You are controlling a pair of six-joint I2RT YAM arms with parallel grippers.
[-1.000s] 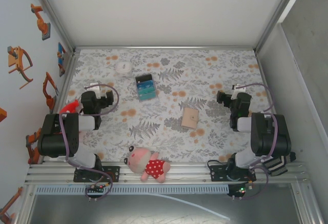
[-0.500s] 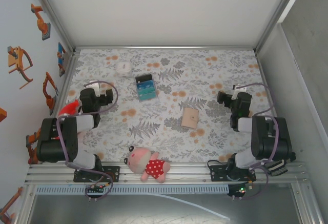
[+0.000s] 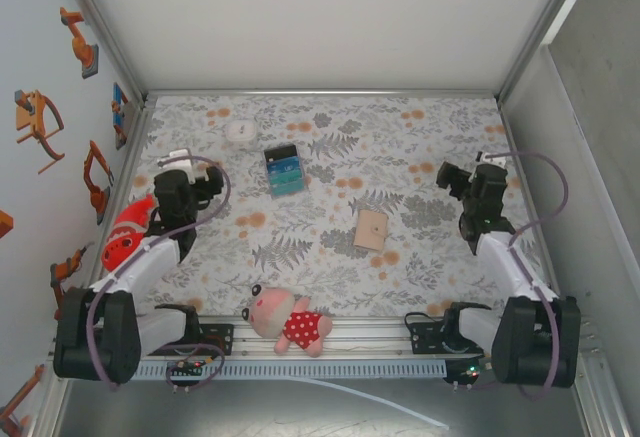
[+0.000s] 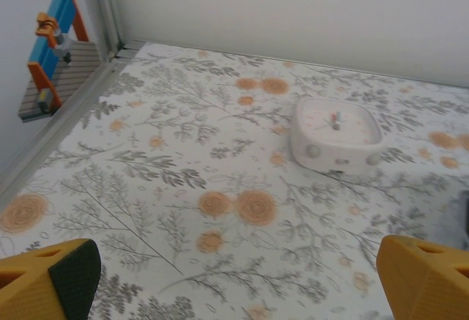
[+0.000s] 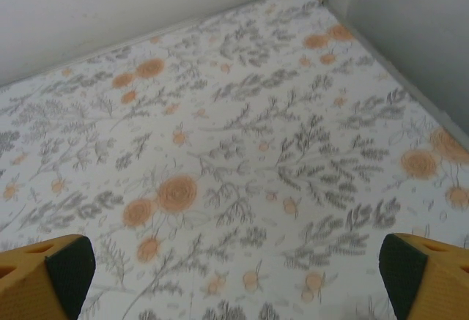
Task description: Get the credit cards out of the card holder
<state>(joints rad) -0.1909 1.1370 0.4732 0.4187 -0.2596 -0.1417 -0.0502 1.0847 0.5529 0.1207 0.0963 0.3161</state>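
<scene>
**Operator:** What did the overhead camera give you?

**Arm:** The small tan leather card holder point(image 3: 371, 229). It lay flat, tan side up, on the grey-and-orange floral cloth point(image 3: 330, 277), and neither of my grippers touched it. Left of it and farther back sat the dark-topped block with teal and blue stripes point(image 3: 283, 169). Farther left still was the small rounded white clock point(image 3: 239, 131). Left of the card holder on the near side, a pink plush toy in a red spotted dress point(image 3: 290, 324) lay against the aluminium rail point(image 3: 360, 335).

**Operator:** And your wrist cameras?

**Arm:** My left gripper point(image 4: 238, 280) looked across the cloth at that clock, close enough to make out its pale dial. Its yellow fingers were spread wide with nothing between them. My right gripper point(image 5: 234, 280) was just as wide and just as empty, facing patterned cloth that ran to the far right corner.

**Operator:** Room to move?

**Arm:** Open cloth lay on every side of the card holder. My left gripper was well to its left, my right one to its right and a little farther back.

**Operator:** The surroundings?

**Arm:** A plain white back wall point(image 3: 320, 17) stood beyond the card holder. Well to its left was a pale wall with orange-and-blue robot stickers point(image 3: 40, 122).
</scene>
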